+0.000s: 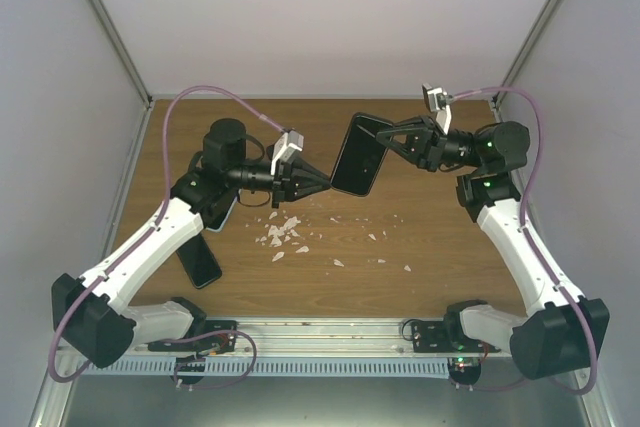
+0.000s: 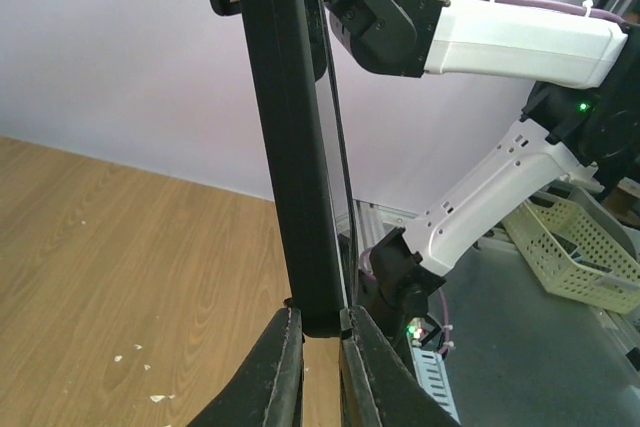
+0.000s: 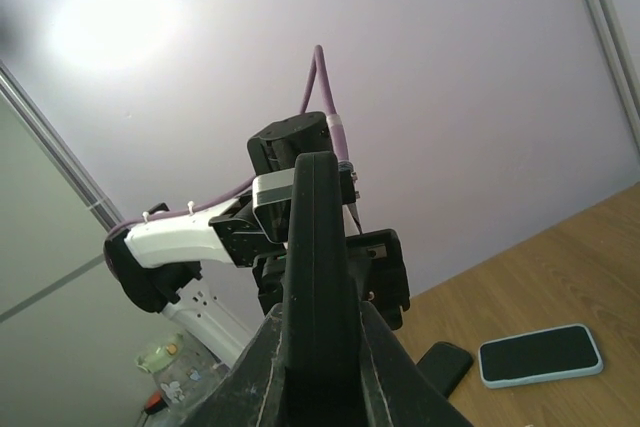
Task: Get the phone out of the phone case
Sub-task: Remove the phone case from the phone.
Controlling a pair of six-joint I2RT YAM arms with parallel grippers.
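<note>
While both arms are raised above the desk point(image 1: 440, 267), the phone case point(image 1: 364, 133) hangs in the air between them, tilted, with the phone point(image 1: 354, 171) seated in it.

Right tool point(image 1: 386, 137): clenched on the upper end of the case. In the right wrist view the case point(image 3: 318, 237) stands edge-on between the fingers point(image 3: 262, 367).

Left tool point(image 1: 322, 185): clenched on the opposite, lower end. In the left wrist view both fingertips point(image 2: 282, 362) press the bottom corner of the case point(image 2: 290, 127).

A thin dark strip stands slightly off one long side of the case in the left wrist view. It is possibly the phone's edge lifting from the lip, but the view is too edge-on to be sure.

On the desk:
- White crumbs point(image 1: 283, 235) are scattered near the middle.
- A dark handset point(image 1: 200, 262) lies flat beside the left arm.
- A light-blue-cased handset point(image 3: 540, 355) lies flat, well apart from the held case.
</note>
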